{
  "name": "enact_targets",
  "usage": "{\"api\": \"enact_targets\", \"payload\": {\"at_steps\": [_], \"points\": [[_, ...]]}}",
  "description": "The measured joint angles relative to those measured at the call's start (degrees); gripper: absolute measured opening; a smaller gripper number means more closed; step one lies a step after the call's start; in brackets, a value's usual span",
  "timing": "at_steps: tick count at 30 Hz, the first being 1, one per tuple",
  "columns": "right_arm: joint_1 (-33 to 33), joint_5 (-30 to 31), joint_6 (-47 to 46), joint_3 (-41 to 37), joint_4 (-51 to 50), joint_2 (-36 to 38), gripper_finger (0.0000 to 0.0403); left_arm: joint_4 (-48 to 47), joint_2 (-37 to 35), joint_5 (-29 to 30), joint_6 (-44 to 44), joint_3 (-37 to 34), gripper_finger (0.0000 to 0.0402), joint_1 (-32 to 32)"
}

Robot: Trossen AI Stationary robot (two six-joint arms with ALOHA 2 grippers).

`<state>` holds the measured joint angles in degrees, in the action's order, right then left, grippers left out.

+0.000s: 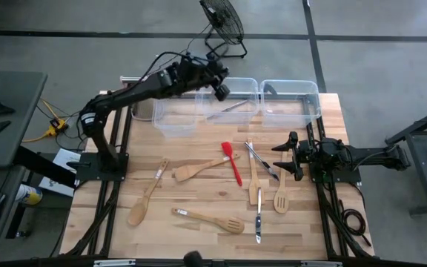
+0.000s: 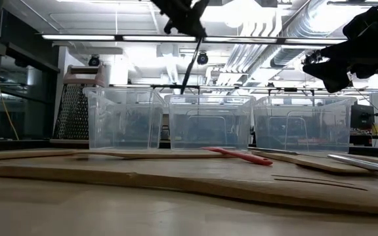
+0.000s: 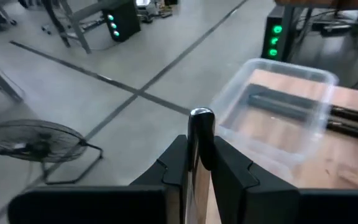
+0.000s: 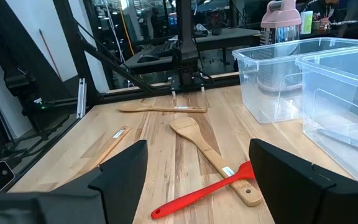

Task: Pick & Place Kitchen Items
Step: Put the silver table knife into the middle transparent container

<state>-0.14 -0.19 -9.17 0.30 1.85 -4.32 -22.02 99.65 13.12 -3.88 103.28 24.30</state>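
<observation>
My left gripper [image 1: 221, 89] is above the middle clear tub [image 1: 232, 96], shut on a slim silvery metal utensil [image 2: 190, 65]. Another metal utensil [image 1: 230, 109] lies inside that tub. My right gripper [image 1: 284, 156] is open and empty at the table's right side, next to the metal tongs [image 1: 262, 162]. On the table lie a red spatula [image 1: 232, 163], a wooden spoon [image 1: 145, 194], several wooden spatulas [image 1: 199, 169] and a piece of metal cutlery [image 1: 258, 222]. My left gripper pinches the utensil between its two fingers [image 3: 176, 162] from the side. The utensil runs on past the fingertips to its rounded silvery end [image 3: 201, 115]. It hangs a little tilted below the gripper, clear of everything, its lower end [image 2: 184, 90] near the middle tub's rim.
Three clear tubs stand in a row at the table's far edge: left [image 1: 173, 115], middle and right [image 1: 291, 100]. A metal box grater [image 2: 77, 108] stands to the left of the left tub. A floor fan [image 1: 221, 22] stands beyond the table.
</observation>
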Motion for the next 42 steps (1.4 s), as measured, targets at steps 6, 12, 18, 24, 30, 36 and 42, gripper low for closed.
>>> {"api": "enact_targets", "payload": {"at_steps": [6,12,18,24,30,36,42], "points": [[-0.01,0.02,0.0,0.0,0.0,0.01,0.0275,-1.01,2.85,-7.04,-1.09,-0.09,0.0042,3.35],[0.0,0.0,0.0,0.02,0.02,0.0,0.0275,-1.04,5.44,-9.92,-1.88,-0.09,0.0042,3.89],[0.0,0.0,0.0,0.02,0.0,0.0,0.0275,-3.01,7.23,-10.87,-2.04,-0.04,0.0042,4.38],[-0.02,0.01,0.0,0.01,0.02,0.0,0.0275,-3.99,9.24,-11.1,-1.47,-0.07,0.0042,4.59],[-0.02,0.0,0.0,0.0,0.02,0.0,0.0275,-5.68,9.27,-9.66,-1.32,-0.07,0.0042,4.59],[-0.01,0.01,0.0,0.01,0.02,0.02,0.0275,-7.41,9.27,-9.21,-0.58,-0.07,0.0052,4.59],[-0.02,0.02,0.0,0.0,0.02,0.0,0.0275,-8.91,10.51,-9.1,0.33,-0.13,0.0059,4.57]]}}
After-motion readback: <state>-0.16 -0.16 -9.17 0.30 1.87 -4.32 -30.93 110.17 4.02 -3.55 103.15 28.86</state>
